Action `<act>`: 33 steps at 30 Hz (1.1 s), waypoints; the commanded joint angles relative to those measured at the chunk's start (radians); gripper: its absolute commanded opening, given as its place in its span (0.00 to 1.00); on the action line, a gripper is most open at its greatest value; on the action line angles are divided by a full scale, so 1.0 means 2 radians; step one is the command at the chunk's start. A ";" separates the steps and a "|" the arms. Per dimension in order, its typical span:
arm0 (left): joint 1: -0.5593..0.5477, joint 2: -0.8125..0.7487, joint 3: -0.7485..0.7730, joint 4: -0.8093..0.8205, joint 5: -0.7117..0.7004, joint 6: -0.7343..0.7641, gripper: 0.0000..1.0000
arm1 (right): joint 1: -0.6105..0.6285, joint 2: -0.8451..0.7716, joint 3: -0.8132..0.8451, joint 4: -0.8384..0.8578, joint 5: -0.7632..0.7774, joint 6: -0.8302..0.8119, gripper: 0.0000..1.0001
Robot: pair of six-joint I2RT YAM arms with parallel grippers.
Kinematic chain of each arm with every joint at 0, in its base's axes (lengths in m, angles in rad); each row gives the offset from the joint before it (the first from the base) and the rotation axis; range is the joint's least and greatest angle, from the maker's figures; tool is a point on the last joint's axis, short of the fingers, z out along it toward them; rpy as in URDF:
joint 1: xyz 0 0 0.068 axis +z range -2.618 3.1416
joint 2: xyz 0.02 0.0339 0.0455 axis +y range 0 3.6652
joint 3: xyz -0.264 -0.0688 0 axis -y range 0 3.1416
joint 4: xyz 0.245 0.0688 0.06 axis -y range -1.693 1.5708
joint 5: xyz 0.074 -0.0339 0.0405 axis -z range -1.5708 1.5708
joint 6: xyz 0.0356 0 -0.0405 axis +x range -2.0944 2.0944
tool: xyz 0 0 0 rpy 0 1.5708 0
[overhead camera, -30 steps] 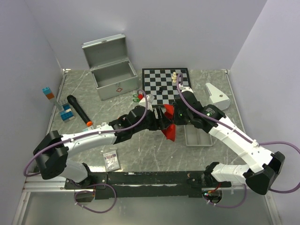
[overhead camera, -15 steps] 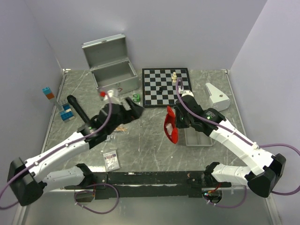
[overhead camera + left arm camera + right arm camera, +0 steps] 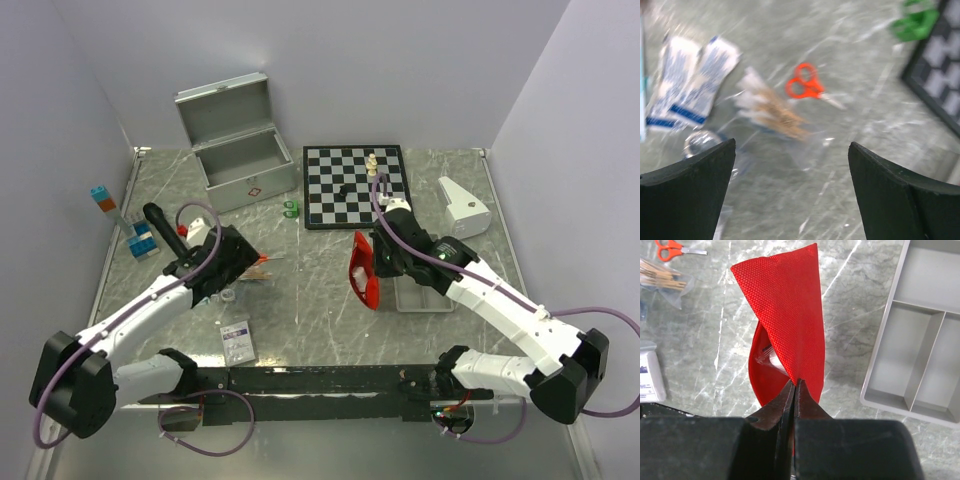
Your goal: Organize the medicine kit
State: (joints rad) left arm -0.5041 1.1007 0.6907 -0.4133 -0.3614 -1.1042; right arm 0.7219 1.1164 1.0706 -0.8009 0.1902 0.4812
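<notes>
- Pale lilac walls close in a grey marbled worktop (image 3: 320,310), with both arms reaching over it from the near edge.
- The medicine kit's silver case (image 3: 245,175) stands at the far left of the worktop. Its lid is swung up and back, and the small red diamond mark on its front wall faces the arms.
- The kit's red pouch (image 3: 785,315) is right of centre, well apart from the case. It is held up on edge and folded over on itself. Whether its lower end touches the worktop cannot be told.
- The right gripper (image 3: 794,382) is clenched on the right side of the pouch, its jaws pressed together over the red fabric.
- A shallow grey tray (image 3: 920,340) with divided compartments lies just beside the pouch, on its right.
- The left gripper (image 3: 791,145) is released, its jaws spread wide, and it hangs above a small scatter on the left half of the worktop. The left wrist view is blurred.
- Below those jaws lie orange-handled scissors (image 3: 807,87), a clear bag of thin wooden sticks (image 3: 772,112) just beside them, and two white-and-blue sachets (image 3: 690,85) further left.
- A chessboard (image 3: 340,185) carrying a few pieces lies beyond the pouch, with a small green object (image 3: 291,208) at its near left corner.
- A black cylinder (image 3: 165,232) and blue blocks (image 3: 142,243) sit along the left side.
- A white device (image 3: 463,205) rests at the far right, and a small packet (image 3: 238,342) lies near the arm bases.
</notes>
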 commanded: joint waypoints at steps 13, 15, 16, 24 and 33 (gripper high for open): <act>0.005 0.164 0.050 -0.024 0.010 -0.094 0.85 | -0.001 -0.030 -0.021 0.032 0.000 -0.007 0.00; 0.005 0.171 0.047 -0.014 0.011 -0.093 0.82 | -0.002 -0.031 -0.021 0.032 0.002 -0.008 0.00; 0.005 0.175 0.048 -0.013 0.013 -0.091 0.81 | -0.002 -0.031 -0.021 0.032 0.004 -0.009 0.00; 0.004 0.207 0.047 0.002 0.018 -0.068 0.48 | -0.003 -0.032 -0.021 0.032 0.003 -0.008 0.00; -0.012 0.171 0.031 0.035 0.043 -0.023 0.10 | -0.003 -0.027 -0.015 0.028 0.004 -0.009 0.00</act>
State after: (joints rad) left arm -0.4992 1.5024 0.7731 -0.3698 -0.3111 -1.2060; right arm 0.7216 1.0809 1.0237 -0.7700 0.1894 0.4732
